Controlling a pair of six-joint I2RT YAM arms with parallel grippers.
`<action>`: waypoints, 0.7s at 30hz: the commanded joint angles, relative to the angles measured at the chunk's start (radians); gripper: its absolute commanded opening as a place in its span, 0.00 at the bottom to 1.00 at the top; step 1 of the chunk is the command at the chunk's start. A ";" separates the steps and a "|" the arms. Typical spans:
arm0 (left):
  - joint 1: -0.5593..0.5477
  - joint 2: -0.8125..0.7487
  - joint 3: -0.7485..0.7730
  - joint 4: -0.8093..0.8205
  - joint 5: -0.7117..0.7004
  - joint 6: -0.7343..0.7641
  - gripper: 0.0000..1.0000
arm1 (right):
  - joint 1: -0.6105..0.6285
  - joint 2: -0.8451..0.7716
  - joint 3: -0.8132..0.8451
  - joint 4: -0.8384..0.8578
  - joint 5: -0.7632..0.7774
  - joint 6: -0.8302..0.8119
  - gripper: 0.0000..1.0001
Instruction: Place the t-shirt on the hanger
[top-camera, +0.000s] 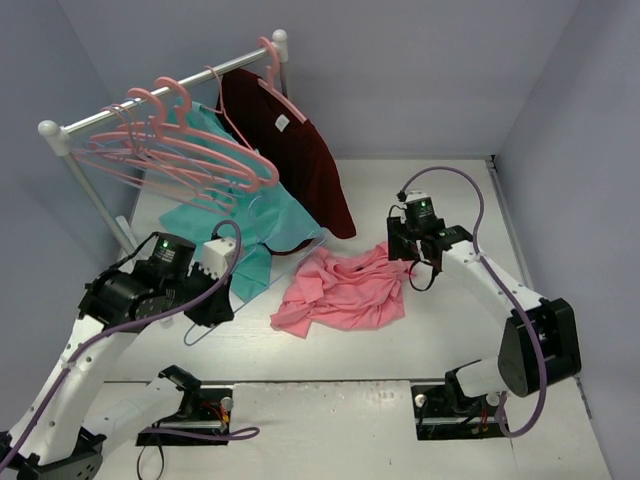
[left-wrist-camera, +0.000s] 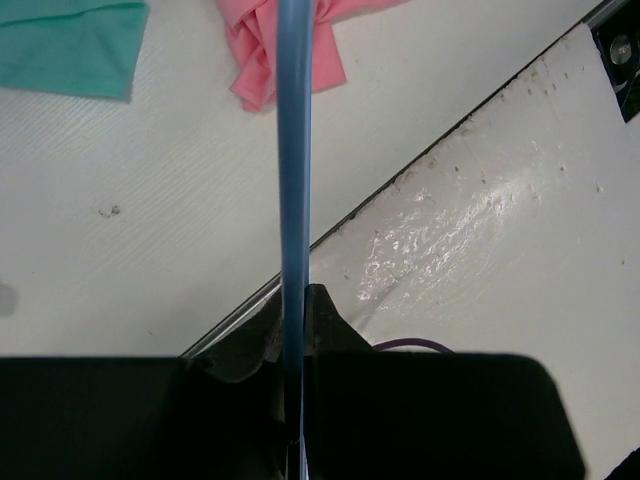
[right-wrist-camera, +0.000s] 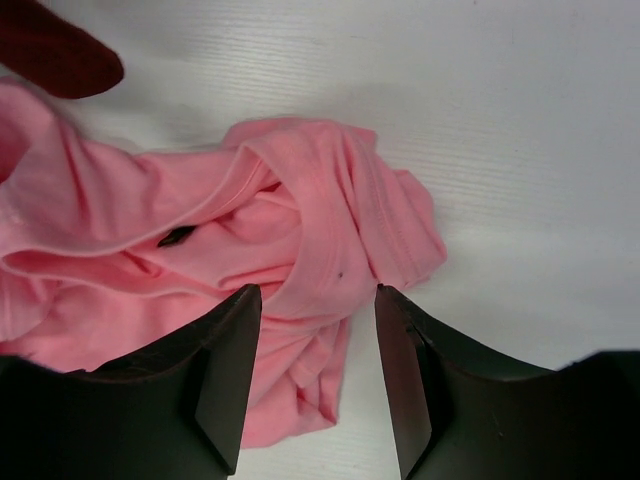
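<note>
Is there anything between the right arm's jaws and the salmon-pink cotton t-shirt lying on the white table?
Nothing visible does. The right arm's jaws stand apart just above the salmon-pink cotton t-shirt, and a bunched fold of its fabric shows in the gap between them.

Left arm (top-camera: 75, 345): rises from the near-left base, wrist bent to the right. Left gripper (left-wrist-camera: 295, 312): high over the worktop (left-wrist-camera: 150, 230), jaws closed tight on the hanger (left-wrist-camera: 294, 150).

Right arm (top-camera: 495, 285): reaches from the near-right base toward the far left, forearm sloping down. Right gripper (right-wrist-camera: 318, 300): pointed down, fingers (right-wrist-camera: 225, 370) standing apart, a fold of the t-shirt (right-wrist-camera: 300, 210) between them.
</note>
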 joint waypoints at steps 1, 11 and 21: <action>-0.030 0.036 0.044 0.130 0.030 0.036 0.00 | 0.005 0.061 0.061 0.068 0.094 -0.014 0.47; -0.061 0.133 0.030 0.236 -0.021 0.047 0.00 | 0.020 0.179 0.111 0.114 0.093 -0.019 0.50; -0.062 0.158 -0.035 0.307 -0.029 0.028 0.00 | 0.086 0.256 0.131 0.133 0.181 -0.062 0.41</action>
